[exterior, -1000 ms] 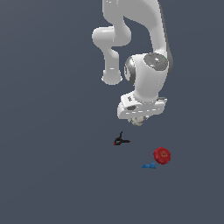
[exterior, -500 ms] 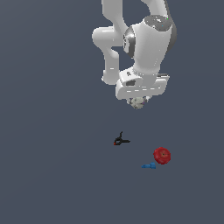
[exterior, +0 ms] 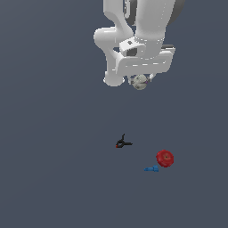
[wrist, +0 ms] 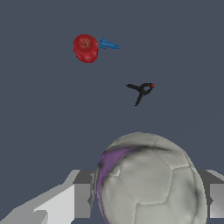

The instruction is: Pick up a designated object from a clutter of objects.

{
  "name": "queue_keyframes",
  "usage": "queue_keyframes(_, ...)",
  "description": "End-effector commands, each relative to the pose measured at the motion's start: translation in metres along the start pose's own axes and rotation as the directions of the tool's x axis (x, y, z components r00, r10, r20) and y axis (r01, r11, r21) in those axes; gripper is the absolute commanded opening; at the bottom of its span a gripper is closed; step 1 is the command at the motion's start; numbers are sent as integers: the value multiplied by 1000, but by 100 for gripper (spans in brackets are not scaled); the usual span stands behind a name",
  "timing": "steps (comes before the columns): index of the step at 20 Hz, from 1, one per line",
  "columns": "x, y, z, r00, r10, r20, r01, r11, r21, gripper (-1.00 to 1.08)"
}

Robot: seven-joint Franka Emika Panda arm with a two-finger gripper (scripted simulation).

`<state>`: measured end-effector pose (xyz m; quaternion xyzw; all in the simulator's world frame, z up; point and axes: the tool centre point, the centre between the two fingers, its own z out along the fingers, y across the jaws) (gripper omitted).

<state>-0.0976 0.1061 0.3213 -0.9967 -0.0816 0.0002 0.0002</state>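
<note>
The tool (exterior: 140, 81) holds the whitish ball (exterior: 140, 82) tight, high above the counter (exterior: 53, 169). The pick looks done. The red round thing (exterior: 164, 158) lies below.

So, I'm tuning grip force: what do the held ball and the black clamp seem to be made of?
The ball looks like matte stitched leather or vinyl: whitish-grey panels with dark seams and a purple smudge. It sits between the jaws of the gripper. The black clamp looks like hard plastic or coated metal, with a red tip; too small to tell more.
</note>
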Motion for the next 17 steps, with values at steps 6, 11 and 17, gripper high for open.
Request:
queue_keyframes(6, -26, 1, -49, 1000, 0, 0, 0, 1000, 0, -100)
queue_keyframes(11, -35, 2, -69, 1000, 0, 0, 0, 1000, 0, -100)
queue_keyframes(17, -38, 2, -77, 1000, 1, 0, -1, 1000, 0, -100)
